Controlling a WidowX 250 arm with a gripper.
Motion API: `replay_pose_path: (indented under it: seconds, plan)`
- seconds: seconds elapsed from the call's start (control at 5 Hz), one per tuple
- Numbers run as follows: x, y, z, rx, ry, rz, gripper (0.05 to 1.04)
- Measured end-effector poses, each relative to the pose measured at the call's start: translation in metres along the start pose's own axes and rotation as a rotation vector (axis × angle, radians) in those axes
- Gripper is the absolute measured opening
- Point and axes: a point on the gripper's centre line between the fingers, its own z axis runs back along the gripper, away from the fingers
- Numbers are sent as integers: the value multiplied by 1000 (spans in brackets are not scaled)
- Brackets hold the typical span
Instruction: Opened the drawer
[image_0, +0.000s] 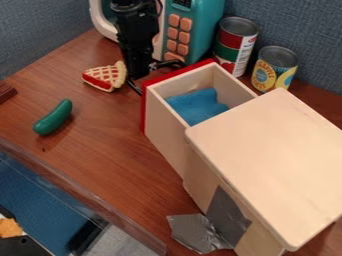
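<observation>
Pincer (147, 75) pointing down, I hung close beside the red front (143, 107) of the open drawer (163, 132); whether I was spread or pressed together, I could not tell; the drawer stuck out toward me from its wooden cabinet (267, 140), holding what was probably a blue cloth (197, 106); near me, on the side away from the drawer, lay a toy pie slice (105, 76), and farther off a green cucumber (53, 117); a teal toy microwave (200, 30) stood just behind me.
</observation>
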Motion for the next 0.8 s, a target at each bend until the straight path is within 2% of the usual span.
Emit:
replay_pose_path:
  seconds: [0.2,0.4,0.6,0.8]
  plan:
    - [-7,2,7,-20,73,-81,328]
    - [-11,-3,28,-58,54,-118,627]
    - [-29,2,77,-70,13,-117,917]
    - [-68,17,123,-67,5,-108,1009]
